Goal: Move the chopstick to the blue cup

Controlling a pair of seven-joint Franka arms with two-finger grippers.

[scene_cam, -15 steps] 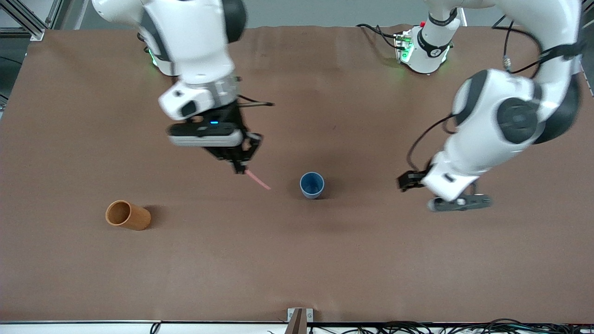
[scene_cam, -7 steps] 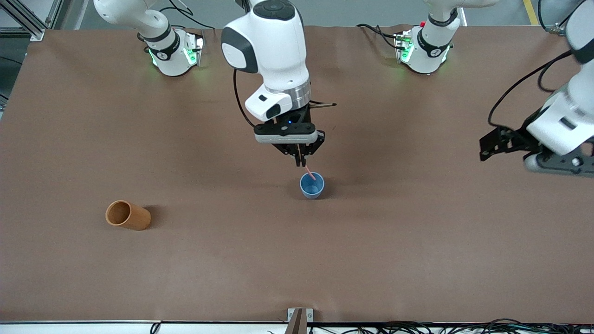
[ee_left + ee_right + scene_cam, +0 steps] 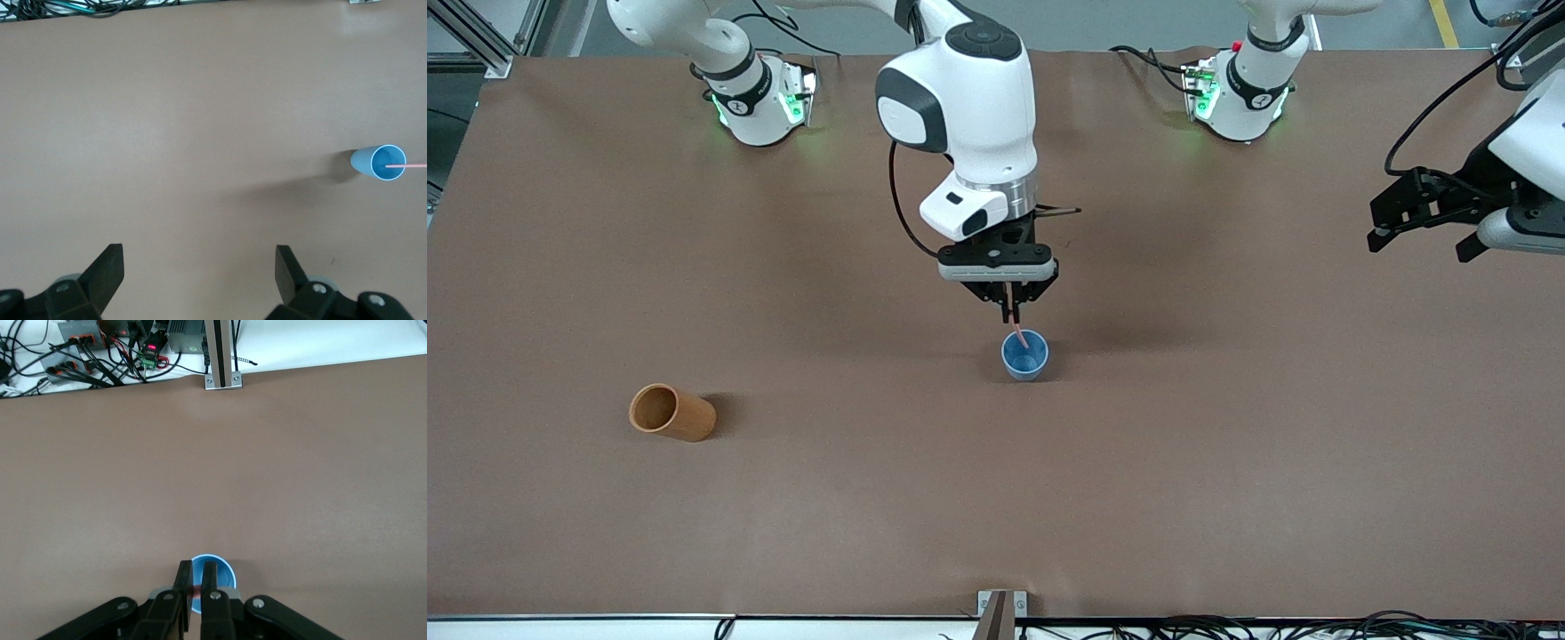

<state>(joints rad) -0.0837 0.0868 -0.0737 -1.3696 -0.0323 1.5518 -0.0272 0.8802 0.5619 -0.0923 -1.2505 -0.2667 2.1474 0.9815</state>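
Note:
The blue cup [image 3: 1024, 357] stands upright near the table's middle. My right gripper [image 3: 1010, 313] hangs just above it, shut on the pink chopstick [image 3: 1018, 334], which points down with its lower end inside the cup's rim. In the right wrist view the blue cup [image 3: 224, 571] shows past the closed right gripper [image 3: 197, 575], and a bit of the chopstick [image 3: 197, 591] shows between the fingers. My left gripper [image 3: 1418, 247] waits open and empty over the left arm's end of the table. In the left wrist view the left gripper [image 3: 198, 260] is wide open, with the blue cup [image 3: 379, 164] and chopstick [image 3: 410, 165] far off.
An orange-brown cup [image 3: 672, 412] stands upright toward the right arm's end of the table, nearer the front camera than the blue cup. A metal post [image 3: 1000, 613] stands at the table's front edge, with cables along it.
My right gripper carried the chopstick across to over the blue cup, turned it upright and lowered its end into the cup. The left arm drew back toward its end of the table.

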